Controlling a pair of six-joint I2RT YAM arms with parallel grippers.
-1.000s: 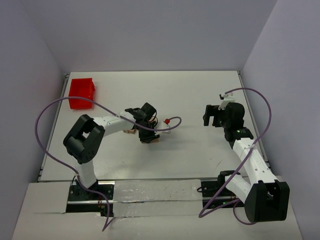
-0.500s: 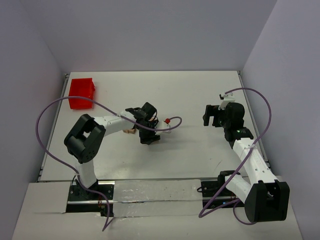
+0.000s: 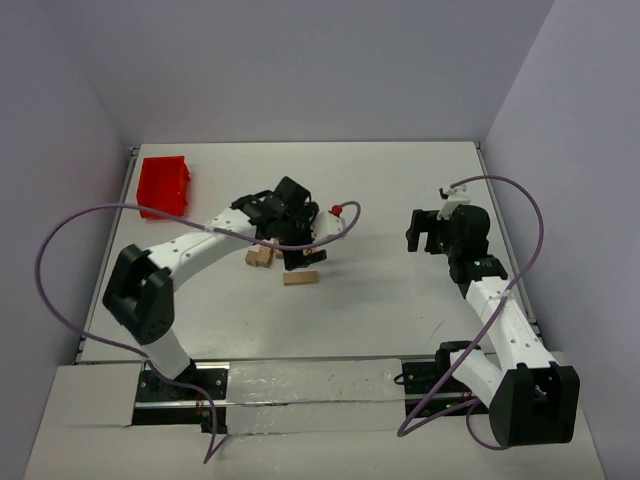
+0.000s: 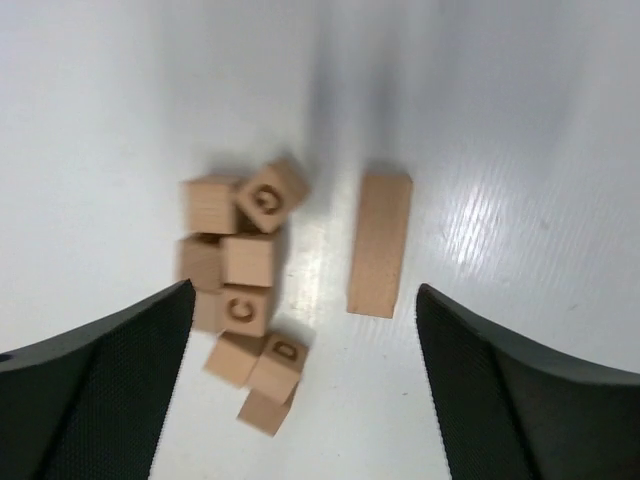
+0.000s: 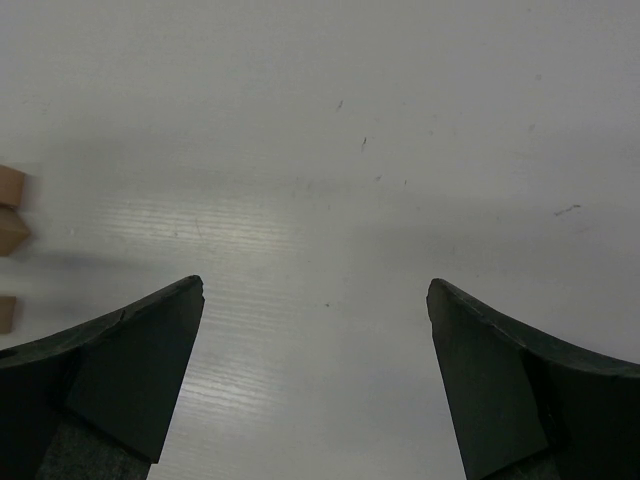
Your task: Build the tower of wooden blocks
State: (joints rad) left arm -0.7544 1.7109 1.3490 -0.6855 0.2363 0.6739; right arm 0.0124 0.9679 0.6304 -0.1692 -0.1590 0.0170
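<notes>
Several small tan wooden cubes, some printed with dark letters, lie in a loose heap on the white table; from above the heap shows just left of my left gripper. A long plain wooden piece, about three cubes in length, lies flat to the right of the heap. My left gripper hangs open above both with nothing between its fingers. My right gripper is open and empty over bare table, with a few cubes at the left edge of its view.
A red plastic bin stands at the far left corner. A purple cable with a red tip loops beside my left wrist. Grey walls close in the table on three sides.
My left gripper has opened and pulled up and away from the near side. The long wooden piece it was covering now lies free on the table. The right arm has not moved.
</notes>
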